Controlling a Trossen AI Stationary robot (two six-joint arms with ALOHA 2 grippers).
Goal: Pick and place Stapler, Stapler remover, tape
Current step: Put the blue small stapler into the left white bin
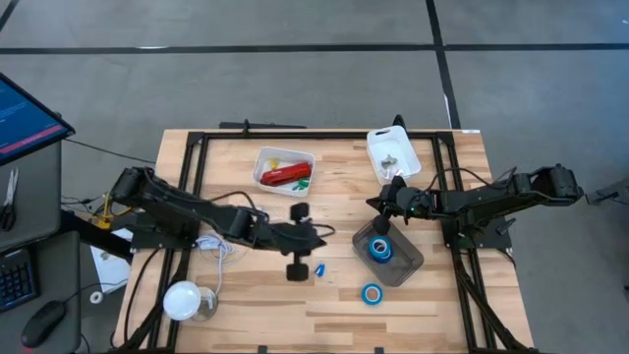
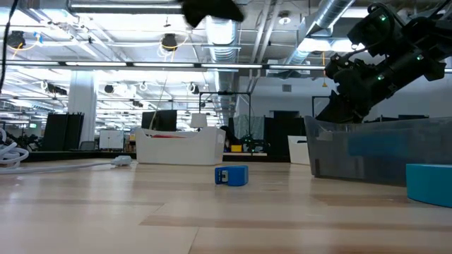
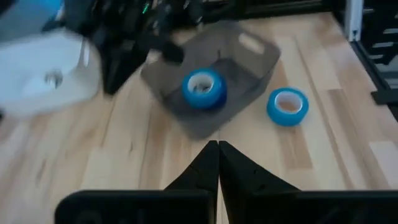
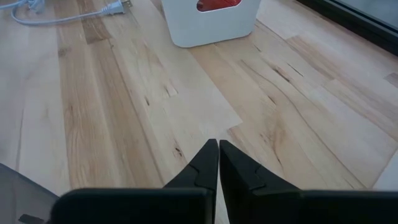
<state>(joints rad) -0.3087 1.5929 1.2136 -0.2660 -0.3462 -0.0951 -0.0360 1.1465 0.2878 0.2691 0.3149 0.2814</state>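
From above, the red stapler (image 1: 285,176) lies in a white bin (image 1: 265,157); two stacked tapes sit in the grey tray (image 1: 408,267), another (image 1: 371,293) beside it on the tabletop (image 1: 236,324). Low down, a small blue piece (image 2: 231,175) is hard to identify. Left pincer (image 3: 217,155) closed, empty. Right pincer (image 4: 218,155) closed, empty.

White bulb (image 1: 182,300), monitor (image 1: 25,118), keyboard (image 1: 15,278)

A large open industrial lab or workshop: exposed silver ducts (image 2: 332,21) and pipes under a high ceiling, rows of strip lights (image 2: 134,65), desks with dark monitors (image 2: 159,120) beyond a wooden workbench (image 2: 106,212).
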